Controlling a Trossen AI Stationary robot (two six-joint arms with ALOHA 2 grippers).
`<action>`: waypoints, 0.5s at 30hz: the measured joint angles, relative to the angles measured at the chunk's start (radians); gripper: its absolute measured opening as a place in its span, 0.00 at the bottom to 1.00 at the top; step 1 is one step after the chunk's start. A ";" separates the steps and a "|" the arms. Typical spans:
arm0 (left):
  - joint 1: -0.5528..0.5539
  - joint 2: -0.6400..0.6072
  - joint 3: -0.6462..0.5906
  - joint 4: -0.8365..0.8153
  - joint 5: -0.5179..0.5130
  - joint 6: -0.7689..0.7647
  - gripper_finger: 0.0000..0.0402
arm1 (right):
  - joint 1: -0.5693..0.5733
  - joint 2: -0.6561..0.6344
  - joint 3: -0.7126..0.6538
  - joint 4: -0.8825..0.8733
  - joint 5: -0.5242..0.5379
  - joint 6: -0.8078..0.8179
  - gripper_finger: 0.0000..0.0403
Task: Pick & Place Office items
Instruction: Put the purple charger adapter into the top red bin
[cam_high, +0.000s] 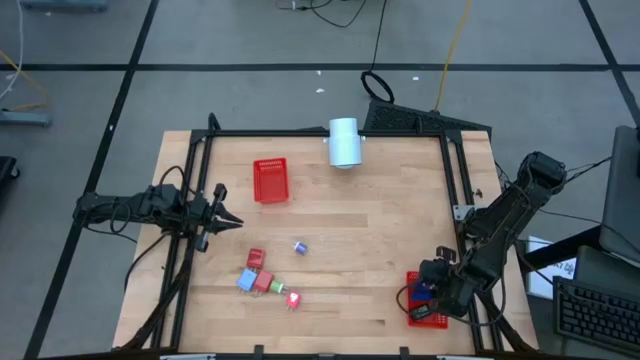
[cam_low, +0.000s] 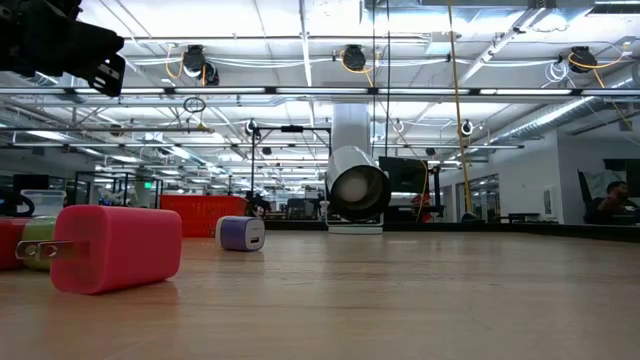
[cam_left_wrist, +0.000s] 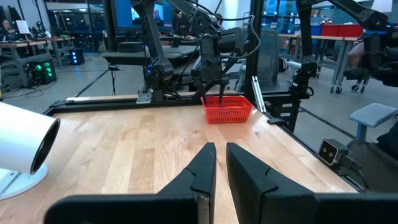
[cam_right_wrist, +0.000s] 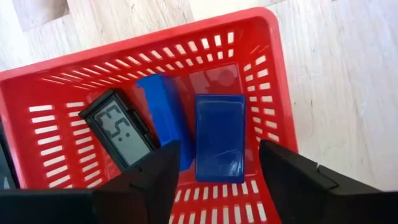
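Observation:
Several office items lie on the wood in the near-left part of the table: a red piece (cam_high: 255, 258), a light blue one (cam_high: 245, 281), a green-and-red one (cam_high: 264, 285), a bright red one (cam_high: 293, 298) (cam_low: 115, 248) and a tiny bluish-white one (cam_high: 300, 247) (cam_low: 241, 233). Two dark blue pieces (cam_right_wrist: 219, 137) (cam_right_wrist: 163, 118) and a black piece with a display (cam_right_wrist: 118, 130) lie on the floor of the near-right red basket (cam_high: 412, 318). My right gripper (cam_high: 428, 298) (cam_right_wrist: 217, 177) hovers open above that basket, touching nothing. My left gripper (cam_high: 228, 221) (cam_left_wrist: 221, 163) waits shut at the left edge.
A second red mesh basket (cam_high: 270, 180) (cam_low: 205, 215) stands far-left of centre. A white cylinder (cam_high: 344, 142) (cam_low: 357, 190) lies at the far edge. A black frame (cam_high: 320, 133) runs around the table. Bare wood spans the middle (cam_high: 370, 230).

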 joint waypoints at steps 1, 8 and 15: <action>0.000 0.000 0.000 0.000 0.000 0.000 0.10 | 0.000 0.000 0.000 0.000 0.000 0.000 0.54; 0.000 0.000 0.000 0.000 0.000 0.000 0.10 | -0.015 -0.027 0.000 0.001 0.001 -0.017 0.55; 0.000 0.000 0.000 0.000 0.000 0.000 0.10 | -0.049 -0.142 -0.001 0.019 0.072 -0.121 0.52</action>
